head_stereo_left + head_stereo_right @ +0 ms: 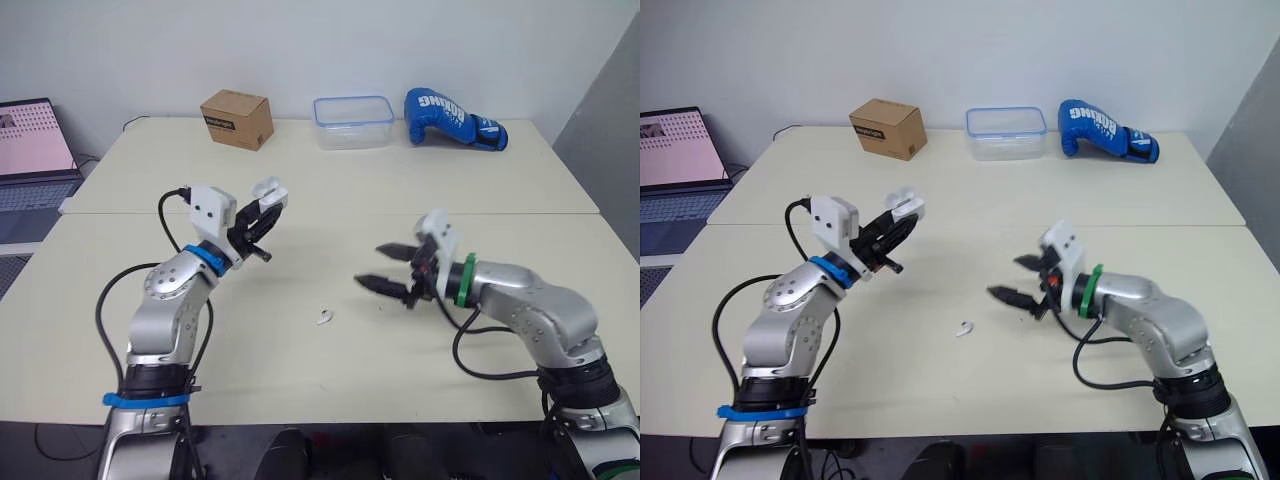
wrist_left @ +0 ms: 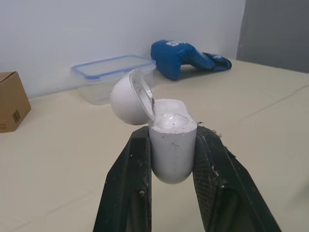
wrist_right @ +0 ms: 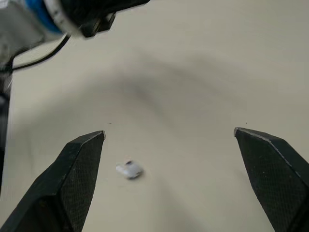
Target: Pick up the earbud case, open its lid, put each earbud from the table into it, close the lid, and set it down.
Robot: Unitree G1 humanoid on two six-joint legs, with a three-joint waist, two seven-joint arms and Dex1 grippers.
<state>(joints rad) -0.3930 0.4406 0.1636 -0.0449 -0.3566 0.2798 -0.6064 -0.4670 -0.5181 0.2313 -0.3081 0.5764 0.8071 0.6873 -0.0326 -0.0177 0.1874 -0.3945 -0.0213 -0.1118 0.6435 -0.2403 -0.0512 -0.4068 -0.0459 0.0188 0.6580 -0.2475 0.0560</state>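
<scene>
Head view: one earbud [image 1: 324, 317] lies on the beige table [image 1: 480, 330], between the grippers.
Left wrist view: left gripper [image 2: 171, 131] clamps the earbud case [image 2: 171, 145]; lid [image 2: 126, 102] open.
Right wrist view: right gripper [image 3: 169, 132] spread wide, empty; the earbud lies beyond, touching neither finger.
Far edge: cardboard box [image 1: 237, 118], clear container [image 1: 352, 122], blue boxing glove [image 1: 452, 118].

The left hand [image 2: 171, 131] grips the earbud case [image 2: 171, 152], lid [image 2: 126, 104] tipped open; container [image 2: 104, 82] and boxing glove [image 2: 181, 57] lie behind.
</scene>
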